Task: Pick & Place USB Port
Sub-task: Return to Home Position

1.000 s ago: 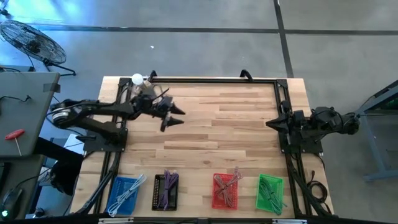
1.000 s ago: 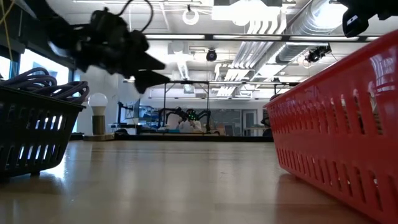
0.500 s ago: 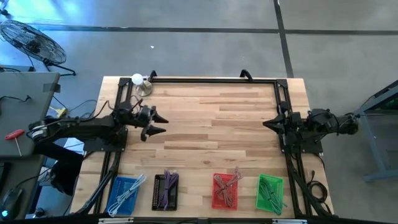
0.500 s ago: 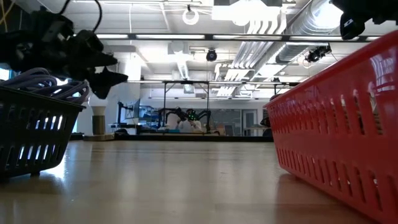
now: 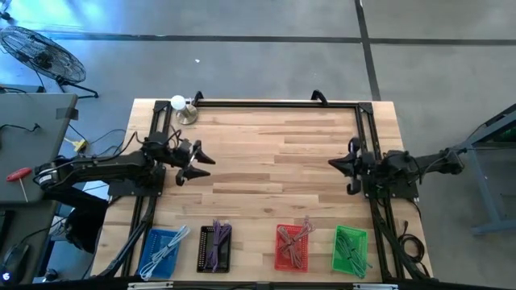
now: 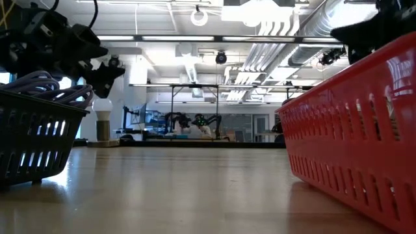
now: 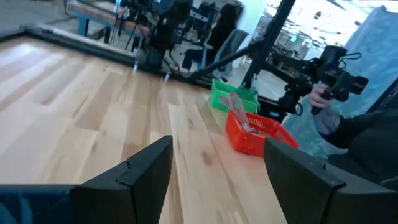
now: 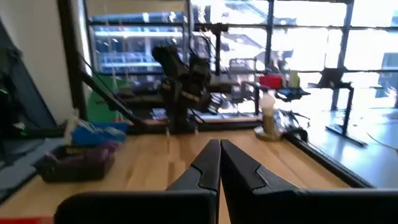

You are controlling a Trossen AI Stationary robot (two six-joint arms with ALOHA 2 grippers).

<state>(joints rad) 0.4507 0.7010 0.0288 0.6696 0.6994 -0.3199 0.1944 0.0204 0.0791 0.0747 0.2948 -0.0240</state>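
Left tool (image 7: 217, 158) spread, right tool (image 8: 219, 148) pinched — bases cropped

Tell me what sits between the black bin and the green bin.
The red bin, holding a pink cable, stands between the black bin and the green bin; the high view shows it.

You'll see a white round light bulb (image 5: 177, 103) upper left of centre, and a black wire floor fan (image 5: 44, 55) far upper left.
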